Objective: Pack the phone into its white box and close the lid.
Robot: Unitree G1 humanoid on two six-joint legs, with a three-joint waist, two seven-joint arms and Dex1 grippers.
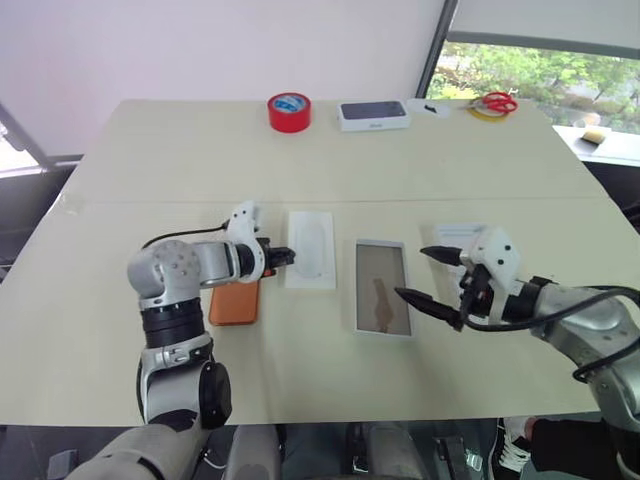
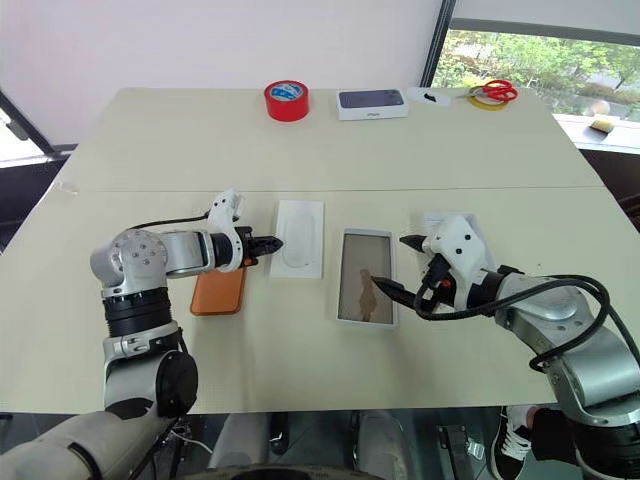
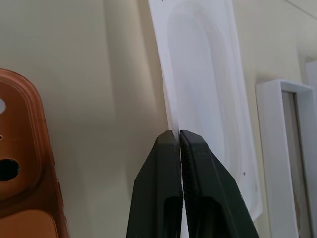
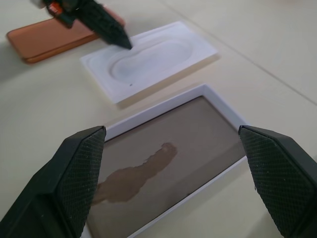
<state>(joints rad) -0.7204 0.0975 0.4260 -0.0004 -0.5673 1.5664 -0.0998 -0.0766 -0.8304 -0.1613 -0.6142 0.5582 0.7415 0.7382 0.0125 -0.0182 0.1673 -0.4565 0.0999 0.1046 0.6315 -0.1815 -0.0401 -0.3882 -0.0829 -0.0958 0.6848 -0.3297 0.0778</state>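
Left gripper (image 3: 179,134) is pinched shut on the flat white oval-embossed card's (image 1: 311,248) edge (orange rounded smartphone (image 1: 235,302) lies beside, unpacked); next move probably calls for clearing that card aside.

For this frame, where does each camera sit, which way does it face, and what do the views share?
Left eye: on the head, looking forward and down at the table; both arms show.
Right eye: same scene, beside it.
Left wrist: looks along the shut left gripper, pinching the edge of the white card; phone beside.
Right wrist: looks between the open right gripper at the white box.
Shared: card, box and phone appear in all.
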